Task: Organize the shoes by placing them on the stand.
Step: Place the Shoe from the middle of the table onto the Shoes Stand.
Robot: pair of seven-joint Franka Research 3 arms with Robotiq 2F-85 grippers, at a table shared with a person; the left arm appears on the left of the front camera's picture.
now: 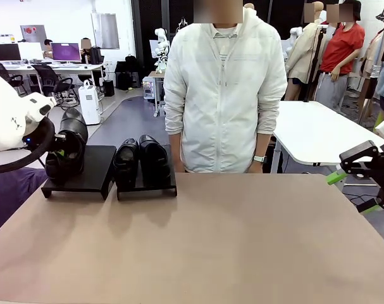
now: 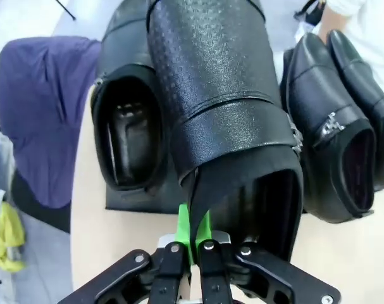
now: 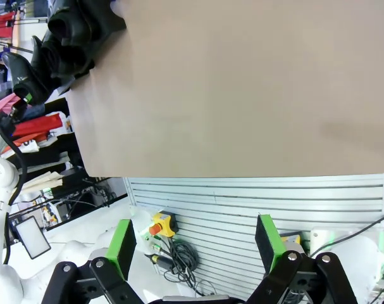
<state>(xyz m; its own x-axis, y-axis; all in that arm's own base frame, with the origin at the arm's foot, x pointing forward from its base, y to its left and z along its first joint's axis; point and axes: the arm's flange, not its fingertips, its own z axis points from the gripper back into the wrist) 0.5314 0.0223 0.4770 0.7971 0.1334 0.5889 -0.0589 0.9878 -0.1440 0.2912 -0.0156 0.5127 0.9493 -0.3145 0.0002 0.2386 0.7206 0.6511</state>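
Left hand (image 2: 192,244), nearest, clamped on shoe (image 2: 223,107) heel collar, hung above the stand (image 2: 141,201). Thin collar flexes; glossy, toe-heavy. Right hand (image 3: 195,247) open, off the tabletop (image 1: 210,240).

Two shoes (image 1: 140,161) on right stand (image 1: 147,187), person (image 1: 224,88) behind

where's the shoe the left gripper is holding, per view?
Front view: held shoe at far left, above the left stand.
Left wrist view: centre, shoe pinched at its heel edge by the left gripper.
Right wrist view: top-left corner, dark cluster; single shoes cannot be told apart.
Shared landmark: the tan table.
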